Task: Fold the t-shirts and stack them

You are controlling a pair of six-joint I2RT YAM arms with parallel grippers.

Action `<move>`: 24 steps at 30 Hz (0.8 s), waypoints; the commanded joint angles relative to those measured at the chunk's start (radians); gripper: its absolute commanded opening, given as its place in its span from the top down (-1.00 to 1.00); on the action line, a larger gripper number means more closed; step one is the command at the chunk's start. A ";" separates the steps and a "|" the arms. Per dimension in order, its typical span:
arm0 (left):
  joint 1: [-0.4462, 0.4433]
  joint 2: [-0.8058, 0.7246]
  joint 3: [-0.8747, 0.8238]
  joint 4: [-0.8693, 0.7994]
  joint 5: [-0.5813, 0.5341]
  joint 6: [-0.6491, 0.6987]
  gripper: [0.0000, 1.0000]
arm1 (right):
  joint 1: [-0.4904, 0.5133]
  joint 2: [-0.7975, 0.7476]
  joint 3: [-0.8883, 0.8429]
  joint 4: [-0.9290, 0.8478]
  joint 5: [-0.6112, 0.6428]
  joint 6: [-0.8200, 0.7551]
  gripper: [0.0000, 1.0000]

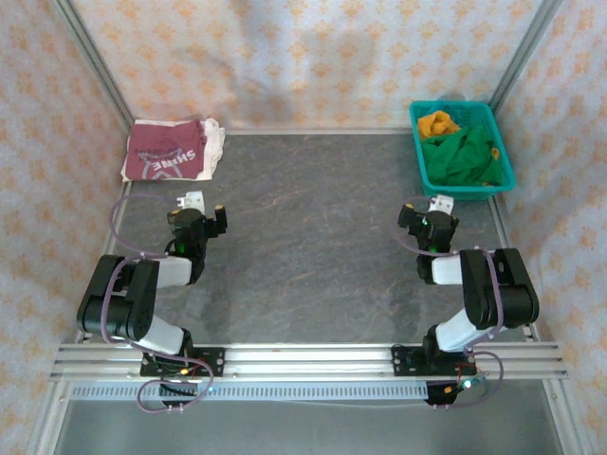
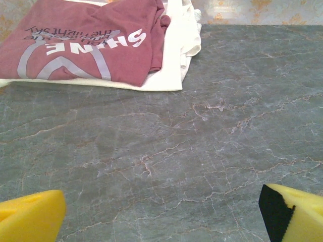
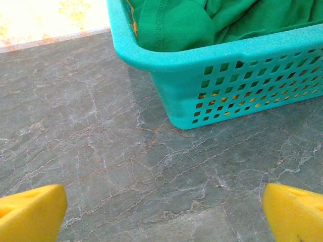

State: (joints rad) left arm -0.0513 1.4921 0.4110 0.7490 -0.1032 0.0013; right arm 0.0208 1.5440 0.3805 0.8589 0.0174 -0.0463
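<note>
Your left claw (image 2: 161,217) stands wide open and holds nothing, its yellow-padded fingers (image 2: 30,214) parted over the bare grey marbled worktop (image 1: 313,246). Your right claw (image 3: 164,214) is likewise wide open and empty, near the teal plastic mesh basket (image 3: 242,85), facing its corner. The plain bright green cloth t-shirt (image 1: 460,159) lies crumpled inside that basket, next to an orange cloth (image 1: 438,122) at the basket's far end. The folded maroon t-shirt with white lettering (image 2: 86,45) lies well apart from the basket, across the worktop along the same far edge. It rests on a cream-white folded cloth (image 2: 174,55), ahead of your left claw and untouched.
</note>
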 commanded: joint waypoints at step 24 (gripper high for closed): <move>-0.415 -0.031 0.801 -0.742 0.078 0.002 -1.00 | -0.147 0.119 1.079 -1.266 -0.034 0.332 -0.86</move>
State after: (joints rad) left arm -0.4038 1.3403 1.1122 0.1905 -0.1318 -0.0246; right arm -0.0727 1.5345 1.3518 -0.1207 0.0383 0.2073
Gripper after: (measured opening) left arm 0.992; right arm 0.926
